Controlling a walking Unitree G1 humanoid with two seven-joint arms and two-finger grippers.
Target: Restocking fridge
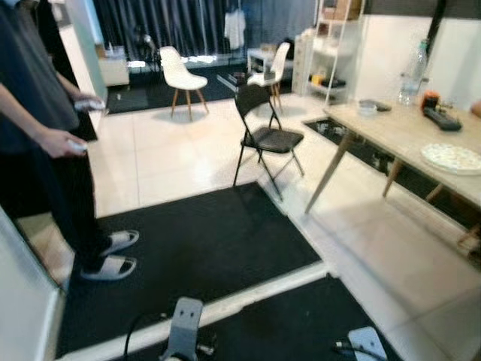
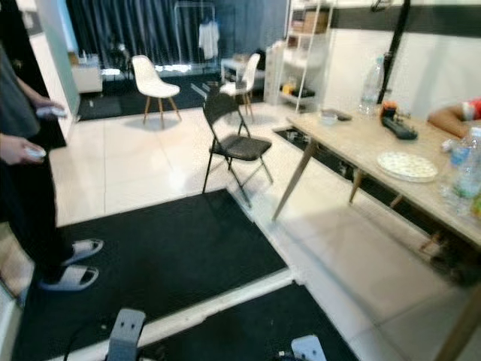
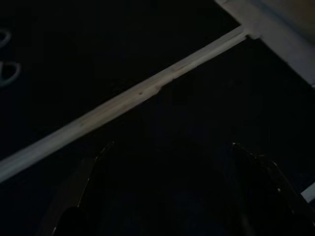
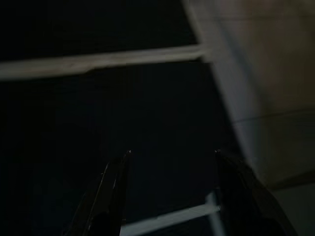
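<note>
Fridge position: you cannot tell it from these views. At your far left a person (image 1: 45, 135) in dark clothes and pale slippers (image 1: 109, 267) stands on the black mat (image 1: 203, 248), with a small white object in each hand. Your left arm (image 1: 184, 331) hangs low, and the left gripper (image 3: 170, 145) has its fingers spread and carries nothing, above dark mat just beside a pale floor strip (image 3: 123, 101). At centre a black folding chair (image 1: 267, 135) stands on the tiles, with a white chair (image 1: 180, 74) well beyond it. Your right gripper (image 4: 172, 152) is likewise released and empty over the mat. At your right a wooden table (image 1: 398, 135) bears a patterned plate (image 1: 453, 158) and, near its far end, a clear bottle (image 2: 371, 83).
</note>
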